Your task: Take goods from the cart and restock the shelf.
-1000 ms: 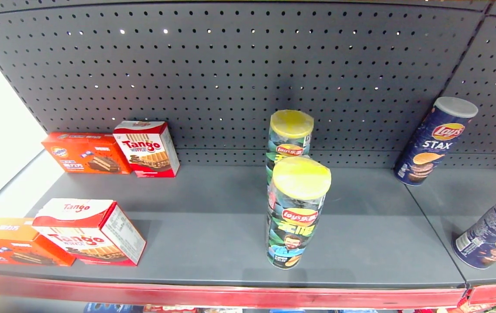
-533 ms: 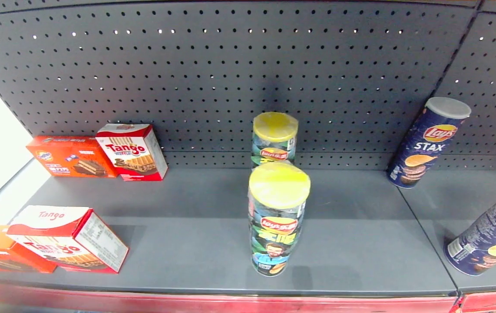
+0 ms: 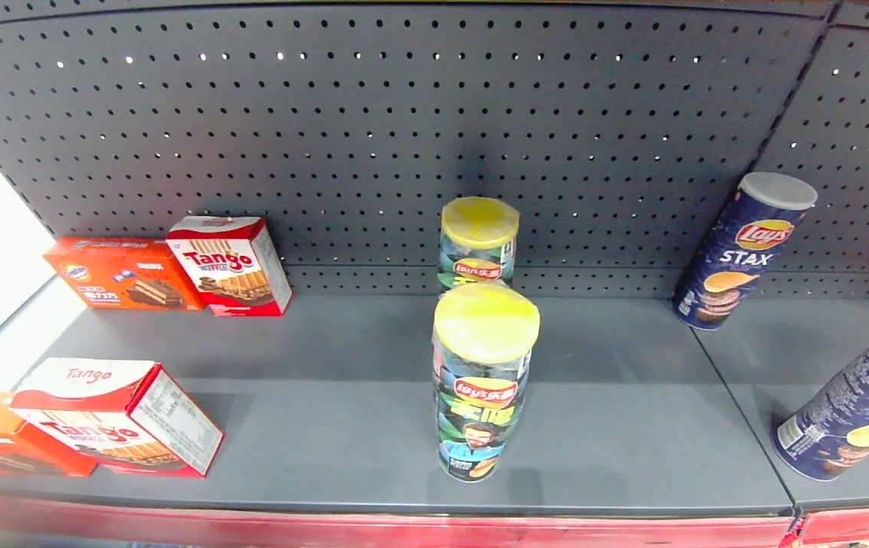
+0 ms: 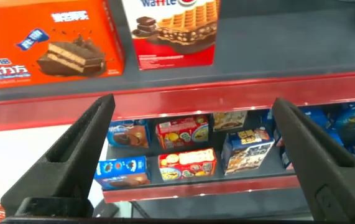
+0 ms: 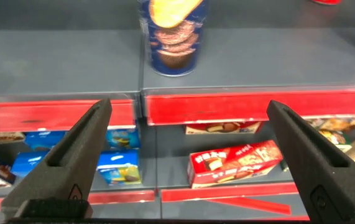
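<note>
On the grey shelf (image 3: 313, 403), 2 yellow-lidded chip cans stand upright mid-shelf, the front can (image 3: 480, 380) just ahead of the rear can (image 3: 478, 242), which stands near the pegboard back (image 3: 328, 152). Facing the shelf front, the left hand (image 4: 193, 104) and right hand (image 5: 189, 107) both gape wide, holding nothing.

Shelf deck (image 3: 328, 411), centre frame: smooth, matt dark grey, painted-metal look. Pegboard back (image 3: 328, 137), upper frame: same matt grey, perforated. Front strip (image 3: 404, 527), bottom edge: glossy red plastic. Centre chip can (image 3: 479, 411): glossy printed wrap; yellow lid (image 3: 486, 323) dull plastic. Waffle box (image 3: 119, 415), lower left: printed cardboard, slight sheen. Blue can (image 3: 743, 251), right: glossy too.
</note>
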Available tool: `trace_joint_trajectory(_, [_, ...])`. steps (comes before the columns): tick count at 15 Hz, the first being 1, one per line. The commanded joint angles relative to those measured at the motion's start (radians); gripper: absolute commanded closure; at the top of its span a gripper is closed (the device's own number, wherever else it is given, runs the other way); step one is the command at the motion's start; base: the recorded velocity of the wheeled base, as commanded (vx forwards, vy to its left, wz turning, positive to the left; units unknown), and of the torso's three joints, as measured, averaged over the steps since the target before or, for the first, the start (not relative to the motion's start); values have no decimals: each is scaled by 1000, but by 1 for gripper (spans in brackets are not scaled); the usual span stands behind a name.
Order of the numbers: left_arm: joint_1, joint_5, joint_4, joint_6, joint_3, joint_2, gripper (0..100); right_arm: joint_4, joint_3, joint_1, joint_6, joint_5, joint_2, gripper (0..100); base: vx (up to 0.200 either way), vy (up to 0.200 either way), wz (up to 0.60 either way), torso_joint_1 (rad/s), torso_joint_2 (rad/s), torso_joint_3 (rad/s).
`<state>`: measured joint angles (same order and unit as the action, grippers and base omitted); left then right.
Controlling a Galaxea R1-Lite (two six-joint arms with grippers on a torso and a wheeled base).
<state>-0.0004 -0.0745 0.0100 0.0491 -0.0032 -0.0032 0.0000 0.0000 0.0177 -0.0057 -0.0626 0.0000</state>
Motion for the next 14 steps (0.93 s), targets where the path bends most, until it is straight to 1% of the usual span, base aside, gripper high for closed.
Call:
trace_joint_trajectory(1, [0, -1, 1, -5, 0, 3, 0, 0, 0, 1, 0, 0, 0, 0, 0, 200, 0, 7, -2, 7])
trace_joint_trajectory(10, [0, -4, -1, 0, 0, 3, 0, 0, 0, -1, 1, 0, 0, 0, 0, 0, 0, 0, 0, 0])
trace_joint_trajectory(12, [0, -2, -1, -2, 0, 3, 0, 0, 0, -1, 1, 0, 0, 0, -200, 0, 0, 2, -2, 5])
trace_joint_trajectory(14, [0, -2, -1, -2, 0, 3, 0, 0, 0, -1, 1, 0, 0, 0, 0, 0, 0, 0, 0, 0])
